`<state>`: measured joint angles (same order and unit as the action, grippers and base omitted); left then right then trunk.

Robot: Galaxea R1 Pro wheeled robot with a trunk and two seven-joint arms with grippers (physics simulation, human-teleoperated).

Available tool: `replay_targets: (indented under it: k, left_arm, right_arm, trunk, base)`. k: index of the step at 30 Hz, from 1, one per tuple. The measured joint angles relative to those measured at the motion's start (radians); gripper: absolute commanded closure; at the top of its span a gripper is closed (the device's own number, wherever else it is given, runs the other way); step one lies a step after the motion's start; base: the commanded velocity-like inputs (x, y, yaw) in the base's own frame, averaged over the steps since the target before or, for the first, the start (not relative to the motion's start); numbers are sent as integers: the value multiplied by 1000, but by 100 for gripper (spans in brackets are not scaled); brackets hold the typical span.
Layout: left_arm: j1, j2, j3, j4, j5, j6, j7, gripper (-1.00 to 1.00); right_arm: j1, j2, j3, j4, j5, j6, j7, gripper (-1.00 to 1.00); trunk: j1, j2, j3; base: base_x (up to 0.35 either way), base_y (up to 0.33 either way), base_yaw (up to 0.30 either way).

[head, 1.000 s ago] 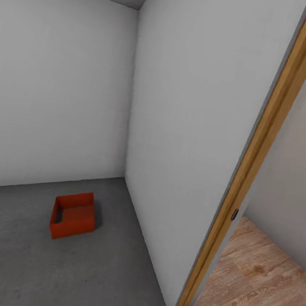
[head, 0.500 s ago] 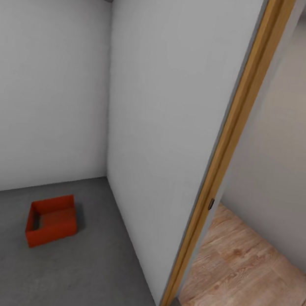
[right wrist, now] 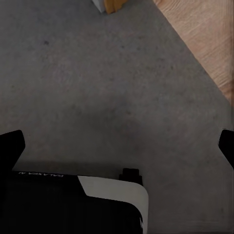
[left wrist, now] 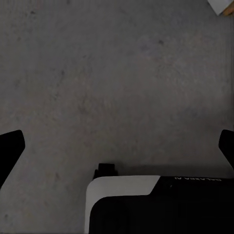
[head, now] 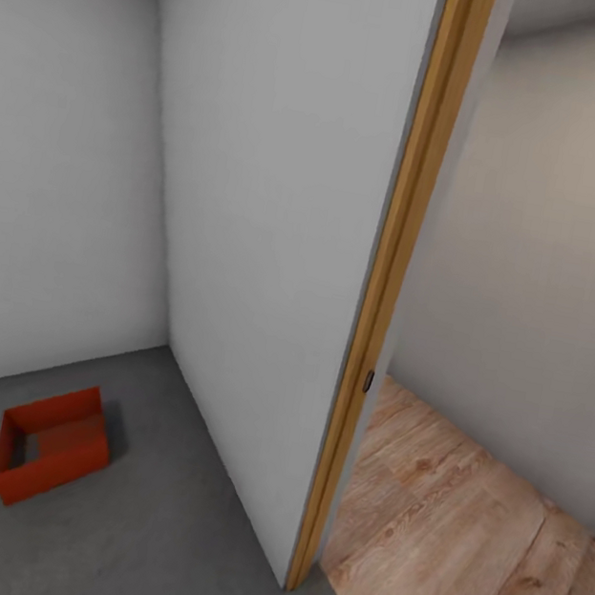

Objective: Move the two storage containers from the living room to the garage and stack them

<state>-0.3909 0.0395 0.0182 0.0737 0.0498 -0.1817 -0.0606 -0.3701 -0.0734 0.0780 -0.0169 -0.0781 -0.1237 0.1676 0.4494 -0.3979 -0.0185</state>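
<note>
Where the head view looks down into a corner of the garage, one orange-red storage container (head: 53, 444) sits on the dark grey concrete floor (head: 159, 546), low at the left of the picture, near the corner where two pale grey walls (head: 272, 216) meet but apart from both. It is open-topped with thin plain walls and nothing visible inside, standing upright on its base; it lies turned at an angle, one corner toward the camera, and its sides look close to equal, so a long axis cannot be told. To its right, the near wall ends in a light wood door frame (head: 382, 283) with a small dark fitting at about mid-height, and past it a light wood plank floor (head: 468, 549) runs into a neighbouring room. From the left wrist view, the left hand (left wrist: 117, 148) is spread wide, its two dark fingertips (left wrist: 9, 151) at the picture's opposite edges with only bare concrete between them, holding nothing. Small pale lettering shows on the robot's own base there, too faint and inverted to read. From the right wrist view, the right hand (right wrist: 117, 146) is likewise spread wide and holding nothing, over concrete, with the foot of the door frame and a strip of plank floor showing beyond; similar unreadable lettering sits on the robot's base.
</note>
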Motion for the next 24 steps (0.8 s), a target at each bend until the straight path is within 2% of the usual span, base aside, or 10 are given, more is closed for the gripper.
replay_targets:
  k: [24]
  left_arm:
    - [0,0,0,0,0,-1,0,-100]
  right_arm:
    - [0,0,0,0,1,0,-1,-100]
  trunk:
    - [0,0,0]
  base:
    - [0,0,-277]
